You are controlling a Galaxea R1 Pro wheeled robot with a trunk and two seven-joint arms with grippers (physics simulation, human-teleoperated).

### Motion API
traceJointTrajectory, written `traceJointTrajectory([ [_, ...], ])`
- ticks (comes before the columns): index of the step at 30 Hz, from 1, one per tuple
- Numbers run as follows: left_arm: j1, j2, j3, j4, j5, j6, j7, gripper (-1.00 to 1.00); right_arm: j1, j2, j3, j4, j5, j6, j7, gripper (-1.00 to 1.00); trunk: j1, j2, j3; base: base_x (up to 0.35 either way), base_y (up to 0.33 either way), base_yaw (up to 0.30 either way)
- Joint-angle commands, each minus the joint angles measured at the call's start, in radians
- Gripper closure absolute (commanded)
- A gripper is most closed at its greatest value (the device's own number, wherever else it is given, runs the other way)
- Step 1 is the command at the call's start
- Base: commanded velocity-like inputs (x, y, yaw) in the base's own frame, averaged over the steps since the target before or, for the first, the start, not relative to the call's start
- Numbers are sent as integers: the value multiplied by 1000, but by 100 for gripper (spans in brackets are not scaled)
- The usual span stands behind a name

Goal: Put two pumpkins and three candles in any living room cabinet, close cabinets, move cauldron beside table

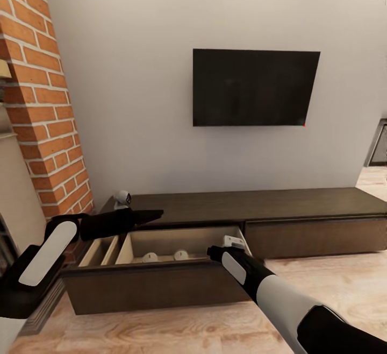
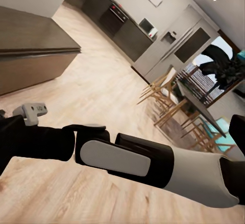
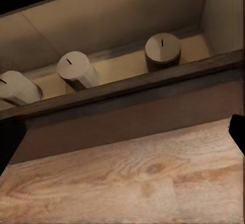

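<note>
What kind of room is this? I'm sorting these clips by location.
Most likely a living room: a flat TV hangs on the wall above a long low cabinet, beside a brick column. The left wrist view shows an open-plan kitchen and dining chairs beyond.

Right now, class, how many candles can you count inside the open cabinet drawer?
3, standing in a row in the drawer: one candle at one end, one in the middle, one at the other.
</note>
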Motion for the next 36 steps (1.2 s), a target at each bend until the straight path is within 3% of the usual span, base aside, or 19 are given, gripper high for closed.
traceJointTrajectory([
  [1,-1,0,-1,1,-4,2,-4,-100,-1,-1,8,-2,-6,3,-8,-100,-5,7,2,-339,0,0],
  [5,-1,-1,0,4,-13,-1,6,-100,-1,-1,8,-2,-6,3,-8,-100,-20,35,15,-339,0,0],
  [8,-1,-8,1,6,-37,-3,58,-100,-1,-1,8,-2,-6,3,-8,-100,-32,56,24,-333,0,0],
  [10,-1,-16,5,7,-67,-5,179,-100,-1,-1,8,-1,-6,3,-8,-100,-39,70,30,-310,0,0],
  [14,-1,-20,10,8,-78,-9,351,-100,-1,-1,8,-1,-6,3,-8,-100,-55,98,43,-282,0,0],
  [20,-1,-56,14,9,-88,-17,535,-100,-1,-1,8,-1,-7,2,-8,-100,-78,140,62,-153,0,0],
  [23,-1,-104,14,22,-92,-22,708,-100,-1,-2,7,0,-8,1,-9,-100,-81,147,65,-26,0,0],
  [25,-1,-134,12,30,-94,-28,780,-100,-1,-2,5,0,-9,0,-10,-100,-81,147,65,-8,0,0],
  [27,-1,-151,5,35,-107,-49,810,-100,-1,-2,5,0,-9,0,-10,-100,-81,147,65,-3,0,0],
  [33,-1,-172,-47,80,-281,-233,838,-100,-1,-2,10,6,-6,-44,-9,-100,-81,147,65,0,0,0],
  [36,-1,-177,-75,176,-317,-326,831,-100,-1,-2,13,10,-4,-78,-9,-100,-81,147,65,0,0,0],
])
